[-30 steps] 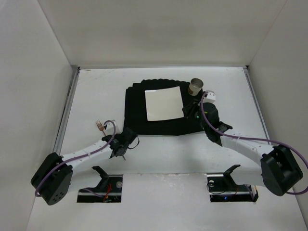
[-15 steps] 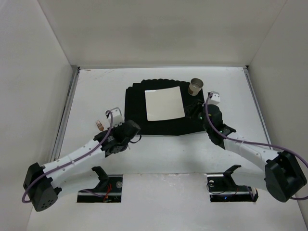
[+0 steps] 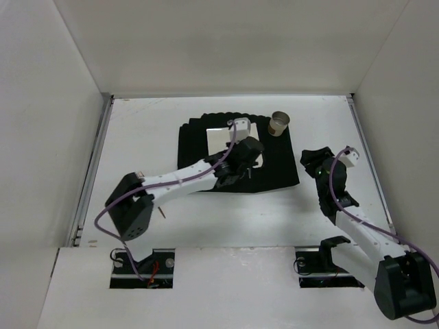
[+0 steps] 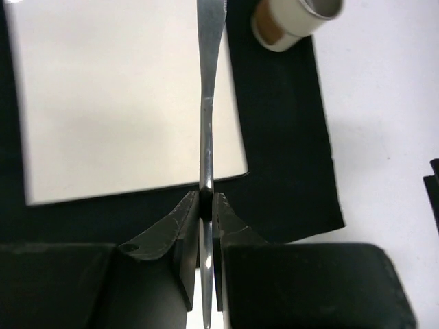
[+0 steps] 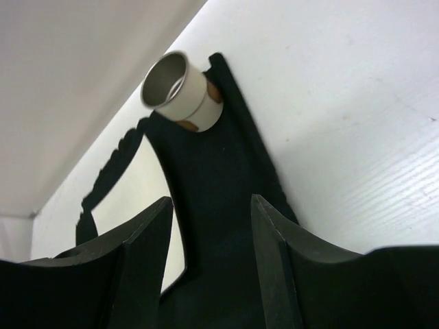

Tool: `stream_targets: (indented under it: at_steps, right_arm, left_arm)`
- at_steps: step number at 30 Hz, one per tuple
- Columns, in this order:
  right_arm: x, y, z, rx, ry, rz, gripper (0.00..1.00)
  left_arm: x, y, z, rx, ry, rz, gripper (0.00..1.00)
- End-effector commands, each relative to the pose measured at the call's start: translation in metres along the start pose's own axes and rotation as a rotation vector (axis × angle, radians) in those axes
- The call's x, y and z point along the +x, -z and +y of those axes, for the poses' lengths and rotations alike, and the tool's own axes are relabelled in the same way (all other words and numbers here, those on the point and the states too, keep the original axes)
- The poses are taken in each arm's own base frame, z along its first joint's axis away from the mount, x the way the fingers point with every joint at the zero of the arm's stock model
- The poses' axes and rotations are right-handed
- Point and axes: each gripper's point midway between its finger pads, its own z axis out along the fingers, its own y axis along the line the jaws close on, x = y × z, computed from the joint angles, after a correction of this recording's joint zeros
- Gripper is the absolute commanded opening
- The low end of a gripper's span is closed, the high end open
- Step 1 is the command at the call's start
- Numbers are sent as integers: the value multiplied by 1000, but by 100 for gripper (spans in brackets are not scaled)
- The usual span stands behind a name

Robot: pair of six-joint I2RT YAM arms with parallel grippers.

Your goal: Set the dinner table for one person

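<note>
- The dinner table (image 3: 151, 130) is the broad matte white surface that fills the floor of the booth. White walls (image 3: 206, 41) close it in on the left, far and right sides, and a metal rail (image 3: 96, 157) runs along the foot of the left wall.
- A black mat (image 4: 281, 151) with a scalloped far edge lies in the middle of the far half. A white square plate (image 4: 123, 103) sits on it, its edges roughly parallel to the mat's.
- A small cup (image 5: 180, 89), shiny at the rim with a pale side and a tan band low down, stands at the mat's far right corner, right at the edge.
- The left gripper (image 4: 204, 202) is over the near right corner of the plate, pinched tight on a thin silver utensil (image 4: 208, 103). The utensil is seen edge-on, running along just inside the plate's right edge. I cannot tell whether it touches the plate.
- The right gripper (image 5: 211, 202) hangs just off the mat's right edge with its fingers spread and empty.
- Bare table lies between the mat and the right wall, and in a wide strip between the mat's near edge and the arm bases.
</note>
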Motion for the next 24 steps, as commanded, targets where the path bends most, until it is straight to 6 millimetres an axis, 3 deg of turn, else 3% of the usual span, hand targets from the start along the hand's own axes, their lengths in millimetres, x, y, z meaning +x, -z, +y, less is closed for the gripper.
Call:
stream_targets:
  at_steps: [1,7,16,24]
  right_arm:
    - [-14,2,9,-39,-93,-39,55]
    - [-14,3,9,-43,-94,-44,54]
    - [-14,3,9,-45,-99,-48,54]
    - [-14,2,8,-49,-102,-48,54]
  left_arm:
    - [-25,-13,-66,176,54,-55,5]
    - [-5,-48,-106,233,97,-32,5]
    - [28,-96,-123,256,193,6,6]
    - [43,-121,-117,228,265,-1,8]
